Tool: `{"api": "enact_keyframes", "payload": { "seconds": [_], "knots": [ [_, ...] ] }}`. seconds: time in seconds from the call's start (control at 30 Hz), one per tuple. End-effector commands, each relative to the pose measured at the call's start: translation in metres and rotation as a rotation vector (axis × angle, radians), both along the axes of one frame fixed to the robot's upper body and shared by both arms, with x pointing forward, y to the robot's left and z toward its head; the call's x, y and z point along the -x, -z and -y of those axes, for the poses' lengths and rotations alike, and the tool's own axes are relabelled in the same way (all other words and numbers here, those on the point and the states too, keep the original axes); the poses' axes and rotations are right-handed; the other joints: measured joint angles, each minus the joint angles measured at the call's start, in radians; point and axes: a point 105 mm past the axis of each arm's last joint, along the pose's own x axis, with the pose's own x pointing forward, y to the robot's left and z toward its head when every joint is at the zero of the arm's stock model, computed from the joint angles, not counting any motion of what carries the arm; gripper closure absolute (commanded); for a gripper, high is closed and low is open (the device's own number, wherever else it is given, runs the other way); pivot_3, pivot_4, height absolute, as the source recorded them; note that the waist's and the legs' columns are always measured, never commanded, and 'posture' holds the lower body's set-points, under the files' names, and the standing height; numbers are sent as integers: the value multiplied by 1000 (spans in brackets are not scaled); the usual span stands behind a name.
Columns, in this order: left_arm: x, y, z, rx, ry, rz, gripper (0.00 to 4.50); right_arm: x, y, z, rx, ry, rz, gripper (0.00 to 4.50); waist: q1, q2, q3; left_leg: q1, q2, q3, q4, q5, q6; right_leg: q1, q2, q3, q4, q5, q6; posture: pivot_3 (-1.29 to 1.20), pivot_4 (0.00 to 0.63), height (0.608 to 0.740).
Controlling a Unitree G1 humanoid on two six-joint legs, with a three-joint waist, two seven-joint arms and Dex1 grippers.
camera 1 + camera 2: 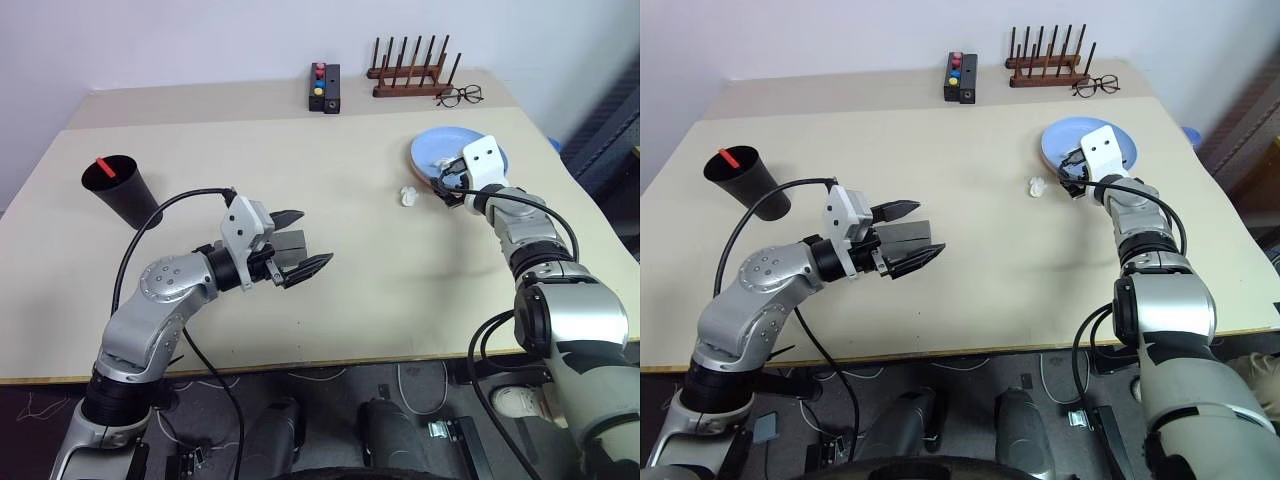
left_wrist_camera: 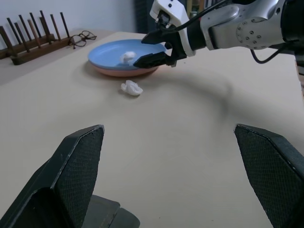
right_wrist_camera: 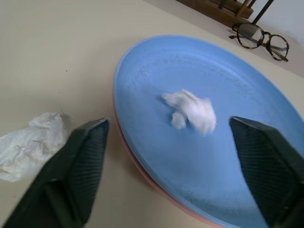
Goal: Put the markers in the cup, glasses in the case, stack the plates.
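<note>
The light blue plate (image 3: 223, 161) lies on top of the salmon pink plate (image 3: 151, 179) at the table's right. My right gripper (image 1: 442, 183) stands open at their near rim, with nothing between its fingers. At the far left stands the black cup (image 1: 122, 192), and a marker's red end (image 1: 103, 163) sticks out of it. My left gripper (image 1: 311, 238) hovers open and empty above the table's left middle, pointing to the right. The glasses are at the back right of the table.
A crumpled white tissue (image 3: 191, 109) lies on the blue plate and another (image 1: 408, 195) on the table beside it. At the back are a wooden rack (image 1: 410, 72), tortoiseshell-framed spectacles (image 1: 460, 96) and a black box with coloured buttons (image 1: 324, 88).
</note>
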Motion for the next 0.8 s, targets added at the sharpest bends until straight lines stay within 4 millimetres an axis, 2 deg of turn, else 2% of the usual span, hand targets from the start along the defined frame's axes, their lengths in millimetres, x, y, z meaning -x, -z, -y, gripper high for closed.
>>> {"api": "enact_keyframes", "payload": {
  "seconds": [0.03,0.17,0.33,0.8],
  "knots": [
    [3,-10,-1,21,0,33,0,-5,-32,-5,-27,-41,92,373,0,0,0,0,0,0,0,0,0,0,0,0,0,0,0,0,150,740],
    [1,-10,-2,26,-7,31,0,0,-31,-23,-77,-193,76,373,0,0,0,0,0,0,0,0,0,0,0,0,0,0,0,0,150,740],
    [-3,-10,-4,29,-22,32,0,13,-9,-47,-121,-400,-14,373,-1,0,0,0,0,0,0,0,0,0,0,0,0,0,0,0,150,740],
    [-3,-17,-12,23,-70,53,0,16,27,-58,-138,-370,-108,373,0,0,0,0,0,0,0,0,0,0,0,0,0,0,0,0,150,740]
  ]
}}
